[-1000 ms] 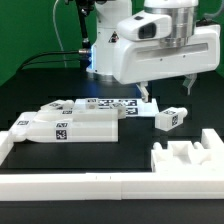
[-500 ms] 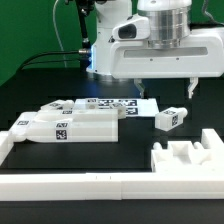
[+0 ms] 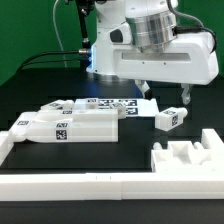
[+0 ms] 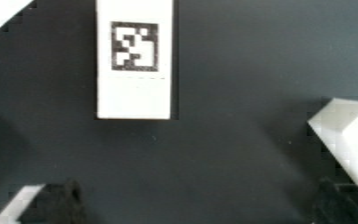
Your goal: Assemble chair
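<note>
While 2 fingers (image 3: 146, 90) gape, 1 sm block (image 3: 169, 118)

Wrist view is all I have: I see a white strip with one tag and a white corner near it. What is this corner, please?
Observer: It is part of the white fixture; the strip bearing a tag is a small block, and it lies on the table apart from the other parts.
Operator: Is the gripper low enough to take it?
Observer: It seems not. The gripper hangs open above the table and touches nothing.
Operator: Where are the bigger parts?
Observer: The slabs lie at the exterior view's left, outside your picture.
</note>
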You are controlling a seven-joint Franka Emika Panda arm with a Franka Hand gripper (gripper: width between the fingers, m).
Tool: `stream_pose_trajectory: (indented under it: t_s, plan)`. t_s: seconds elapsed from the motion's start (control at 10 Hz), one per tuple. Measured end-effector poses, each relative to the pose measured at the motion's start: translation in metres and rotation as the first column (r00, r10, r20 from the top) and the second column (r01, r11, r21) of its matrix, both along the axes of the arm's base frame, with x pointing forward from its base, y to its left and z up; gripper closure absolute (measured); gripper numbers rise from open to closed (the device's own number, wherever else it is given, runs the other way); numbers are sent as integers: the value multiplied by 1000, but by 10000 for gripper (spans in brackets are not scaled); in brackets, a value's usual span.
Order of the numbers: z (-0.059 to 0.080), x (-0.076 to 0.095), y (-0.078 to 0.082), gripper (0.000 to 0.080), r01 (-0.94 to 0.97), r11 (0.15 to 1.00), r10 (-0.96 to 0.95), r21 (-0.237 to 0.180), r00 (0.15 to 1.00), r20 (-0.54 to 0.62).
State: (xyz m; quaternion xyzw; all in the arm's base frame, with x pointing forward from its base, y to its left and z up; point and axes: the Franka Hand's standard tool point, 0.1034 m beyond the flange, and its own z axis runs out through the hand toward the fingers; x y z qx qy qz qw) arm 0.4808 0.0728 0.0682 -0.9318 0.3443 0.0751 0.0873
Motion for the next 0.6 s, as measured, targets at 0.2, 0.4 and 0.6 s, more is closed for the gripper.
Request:
stream_pose_trajectory:
  t_s: [0.2, 0.4, 0.6]
  plan:
    - [-2, -7, -6, 150, -9, 993, 18, 118, 997, -73]
    - [-7, -2, -11, 150, 75, 962, -3, 261, 965, -264]
    - [-10, -2, -8, 150, -7, 963, 94, 270, 946, -311]
